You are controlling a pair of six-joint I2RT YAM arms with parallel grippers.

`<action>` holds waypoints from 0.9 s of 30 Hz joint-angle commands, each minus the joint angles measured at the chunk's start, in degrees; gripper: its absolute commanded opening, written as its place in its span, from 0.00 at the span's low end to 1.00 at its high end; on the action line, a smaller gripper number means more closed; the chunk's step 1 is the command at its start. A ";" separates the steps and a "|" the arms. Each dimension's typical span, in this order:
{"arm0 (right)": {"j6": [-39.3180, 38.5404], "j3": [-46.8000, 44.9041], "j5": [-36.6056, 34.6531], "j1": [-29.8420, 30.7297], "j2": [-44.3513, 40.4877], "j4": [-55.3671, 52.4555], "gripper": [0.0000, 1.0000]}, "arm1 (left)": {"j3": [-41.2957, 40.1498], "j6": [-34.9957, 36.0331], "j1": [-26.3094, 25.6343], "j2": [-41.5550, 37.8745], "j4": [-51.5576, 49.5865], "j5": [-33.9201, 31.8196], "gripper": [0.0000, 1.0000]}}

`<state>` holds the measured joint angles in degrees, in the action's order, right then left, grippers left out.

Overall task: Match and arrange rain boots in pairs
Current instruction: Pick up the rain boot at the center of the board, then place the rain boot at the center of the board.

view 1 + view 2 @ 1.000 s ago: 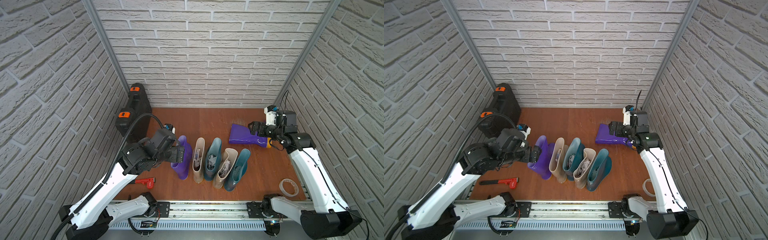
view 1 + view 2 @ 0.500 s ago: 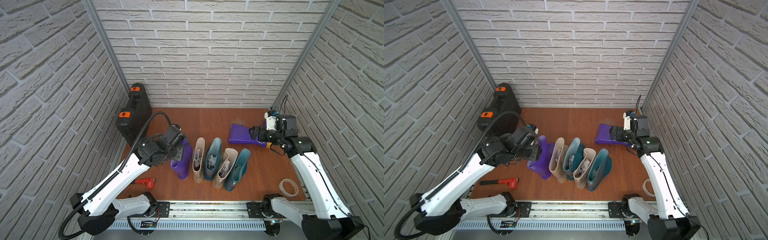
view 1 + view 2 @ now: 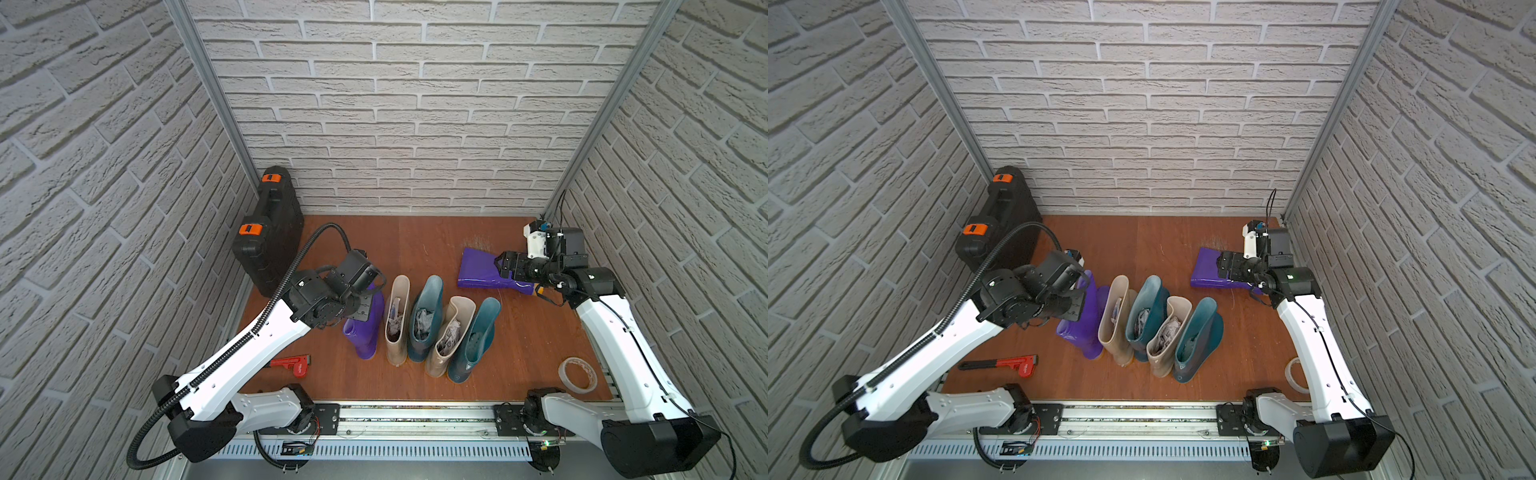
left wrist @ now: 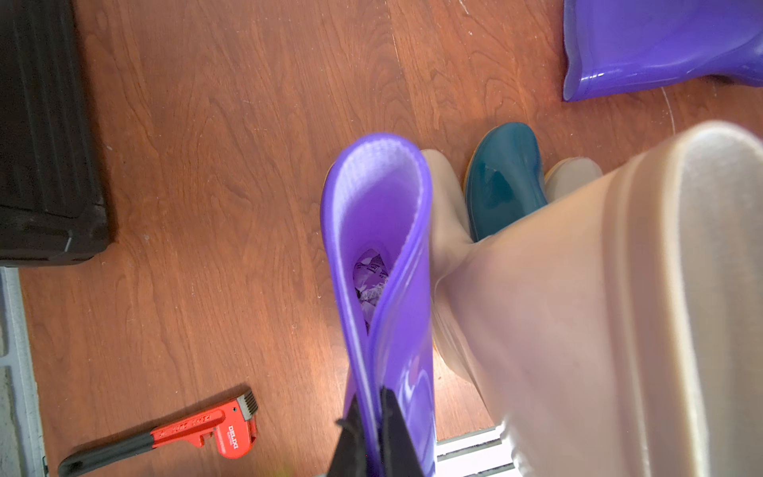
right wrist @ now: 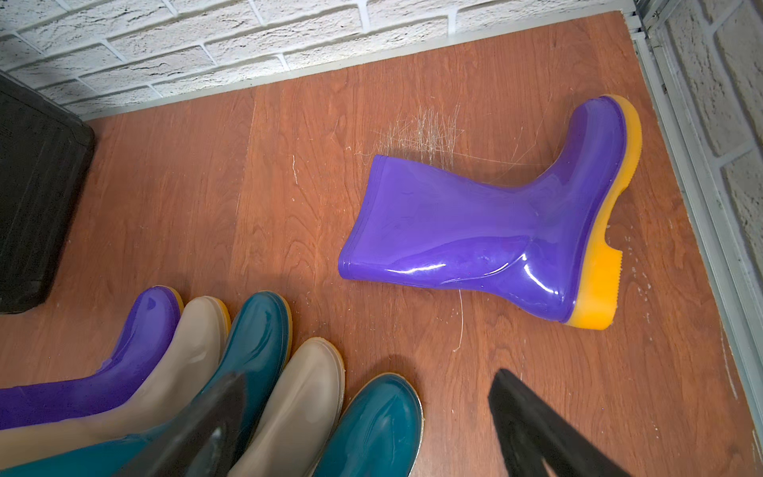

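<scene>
left jaws pinch the upright purple boot [image 4: 380,198] (crumpled paper [image 4: 371,274] inside); right jaws gape, empty.

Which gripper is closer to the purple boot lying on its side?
Right. The right gripper hangs open close by the lying purple boot; the left gripper is shut on the upright purple boot, farther off.

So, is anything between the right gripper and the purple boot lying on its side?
Nothing visible does. The open right gripper looks at the lying purple boot with only bare floor before it; the upright boots stand aside, clear of that path.
</scene>
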<state>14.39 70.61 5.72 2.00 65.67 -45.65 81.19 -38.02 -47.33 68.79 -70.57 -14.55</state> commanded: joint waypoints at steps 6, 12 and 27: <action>-0.33 1.46 1.07 0.37 0.60 2.27 0.93 | 8.29 6.34 4.84 3.91 -1.68 -1.63 0.00; -0.24 1.53 1.67 0.33 1.97 2.89 0.93 | 13.42 12.75 9.84 7.58 0.86 -1.08 0.00; -0.14 2.49 2.16 0.55 4.63 2.94 0.92 | 26.18 28.51 26.21 22.74 9.27 5.04 0.00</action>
<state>14.39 71.79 7.57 2.11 70.30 -44.38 103.11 -13.82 -22.61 90.65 -68.42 -9.98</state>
